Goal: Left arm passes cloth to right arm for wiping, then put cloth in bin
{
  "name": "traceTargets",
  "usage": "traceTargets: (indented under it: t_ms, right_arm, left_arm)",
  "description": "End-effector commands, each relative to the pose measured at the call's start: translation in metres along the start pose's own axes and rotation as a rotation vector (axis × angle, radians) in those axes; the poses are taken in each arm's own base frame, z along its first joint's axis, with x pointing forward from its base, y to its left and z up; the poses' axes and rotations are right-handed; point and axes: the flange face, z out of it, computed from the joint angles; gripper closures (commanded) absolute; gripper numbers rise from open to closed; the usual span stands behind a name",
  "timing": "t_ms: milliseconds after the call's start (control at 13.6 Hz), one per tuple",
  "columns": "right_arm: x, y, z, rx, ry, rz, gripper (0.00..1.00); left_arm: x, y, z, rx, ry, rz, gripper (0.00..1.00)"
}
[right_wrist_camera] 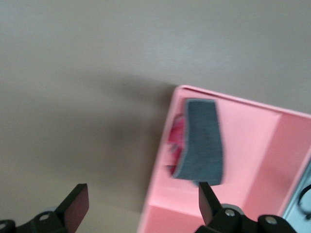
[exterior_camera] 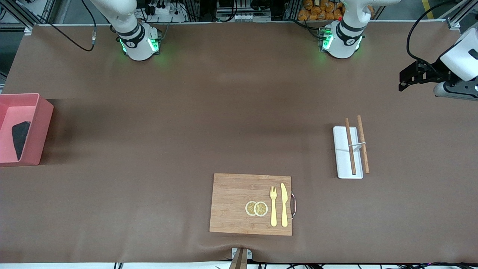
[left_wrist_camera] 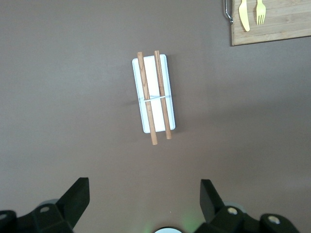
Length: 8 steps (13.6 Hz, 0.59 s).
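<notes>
The salmon-pink rectangular plastic bin at the right arm's end of the table holds the small dark grey and magenta cloth, its long axis along the bin's length. It looks soft, light and limp, best pinched at an edge. The right gripper hangs over the bin's edge, fingers spread and empty. The left gripper waits over bare table at its own end, fingers likewise spread.

A wide table covered in a matte brown mat fills nearly the whole front view, its surface evenly lit from overhead with soft shadows. Along the edge farthest from the front camera runs an aluminium frame, with black cables and a white power strip among it. A stack of orange packages sits there too. A grey floor shows at the upper corner.
</notes>
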Motion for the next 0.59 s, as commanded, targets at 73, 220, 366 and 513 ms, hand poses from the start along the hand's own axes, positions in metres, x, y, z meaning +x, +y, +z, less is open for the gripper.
traceTargets:
  t_ms: [73, 220, 366, 513]
  right_arm:
    - [0.041, -0.084, 0.003, 0.029, -0.088, 0.125, 0.0]
    - [0.063, -0.146, -0.005, 0.016, -0.093, 0.234, 0.0]
    - [0.077, -0.199, -0.004, 0.029, -0.1, 0.337, 0.0]
    - [0.079, -0.219, -0.007, 0.076, -0.088, 0.391, 0.0]
  left_arm:
    - [0.001, 0.001, -0.006, 0.002, 0.019, -0.014, 0.0]
    - [0.001, 0.0, -0.006, 0.002, 0.019, -0.015, 0.0]
    - [0.001, -0.001, -0.006, 0.004, 0.019, -0.019, 0.0]
    - [0.0, -0.003, -0.007, 0.0, 0.021, -0.072, 0.0]
